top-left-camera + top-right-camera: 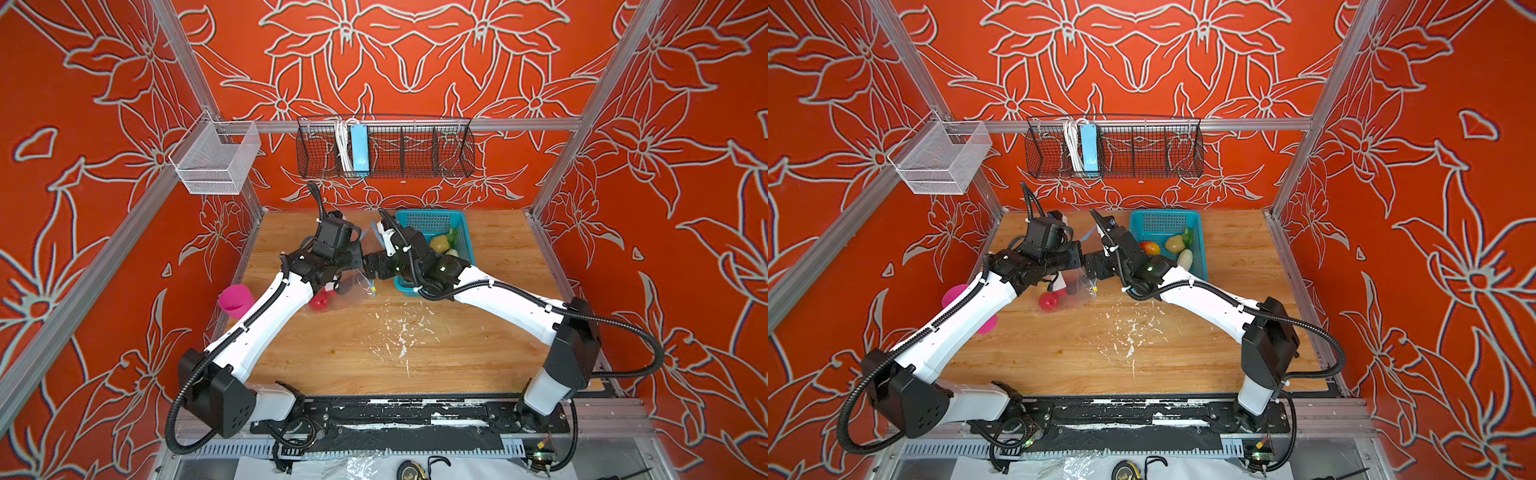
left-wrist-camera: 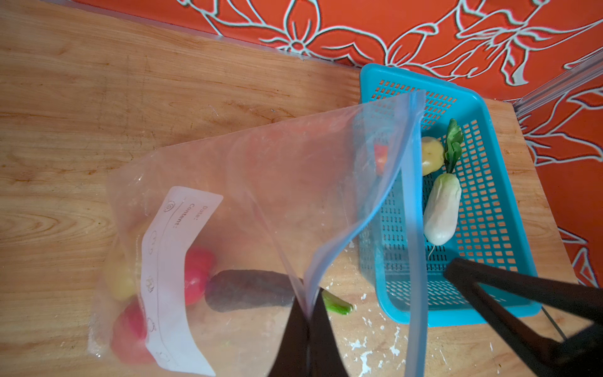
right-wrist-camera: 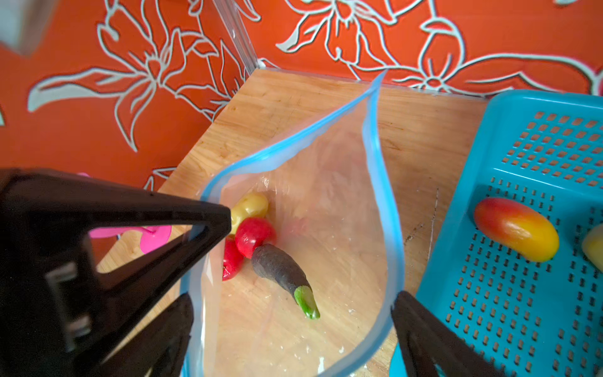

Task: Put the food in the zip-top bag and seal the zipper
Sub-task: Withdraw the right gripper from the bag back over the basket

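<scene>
While the left gripper (image 2: 308,329) is squeezed tight on one side of the zip-top bag (image 2: 261,163) and holds that side up, the right gripper (image 3: 292,295) is spread wide with nothing in it. Its two black fingers (image 3: 424,326) sit on either side of the bag's open mouth. I cannot tell if they touch the plastic.

The zipper (image 3: 381,196), a thin blue strip, runs all round the mouth and is not shut. Down in the bag lie a dark eggplant (image 3: 277,267), two red apples (image 3: 254,236) and a tan potato (image 3: 249,205), all close together. The eggplant's green end points to the mouth.

The bag sits just beside the teal basket (image 2: 509,293), on the side where the left arm works. Inside the basket are a red-yellow fruit (image 3: 515,228), a second potato (image 2: 432,155) and a white radish (image 2: 442,209) with green leaves. The second potato and the radish leaves touch.

A pink cup (image 1: 235,301) stands well apart from the basket, past the bag, at the edge of the wooden table (image 1: 478,353).
</scene>
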Available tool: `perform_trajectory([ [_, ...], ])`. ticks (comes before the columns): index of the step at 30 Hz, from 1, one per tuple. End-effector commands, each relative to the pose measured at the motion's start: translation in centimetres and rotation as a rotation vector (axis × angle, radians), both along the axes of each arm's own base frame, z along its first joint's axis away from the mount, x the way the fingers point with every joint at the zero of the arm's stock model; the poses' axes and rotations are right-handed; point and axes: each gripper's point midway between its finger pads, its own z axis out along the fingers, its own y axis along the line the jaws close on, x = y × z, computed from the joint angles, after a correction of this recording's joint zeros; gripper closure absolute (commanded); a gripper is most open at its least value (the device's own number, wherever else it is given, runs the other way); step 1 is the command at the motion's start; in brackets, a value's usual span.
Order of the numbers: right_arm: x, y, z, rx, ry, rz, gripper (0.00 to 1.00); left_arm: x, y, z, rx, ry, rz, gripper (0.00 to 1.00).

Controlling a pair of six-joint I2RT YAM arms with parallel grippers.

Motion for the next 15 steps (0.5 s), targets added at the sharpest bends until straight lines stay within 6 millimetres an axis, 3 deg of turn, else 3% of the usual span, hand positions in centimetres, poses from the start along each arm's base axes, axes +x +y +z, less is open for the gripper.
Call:
perform_trajectory([
  [1, 0.1, -1.6, 1.2, -0.021, -0.031, -0.036, 0.02, -0.4, -0.1, 1.2, -0.013, -0.027, -0.007, 1.00],
  [9, 0.4, -3.1, 1.6, -0.044, -0.046, -0.058, 0.02, -0.3, 0.0, 1.1, -0.008, -0.025, -0.005, 1.00],
  [15, 1.3, -5.4, 1.2, -0.093, -0.058, -0.114, 0.02, -0.3, 0.1, 1.1, -0.002, -0.026, -0.001, 1.00],
])
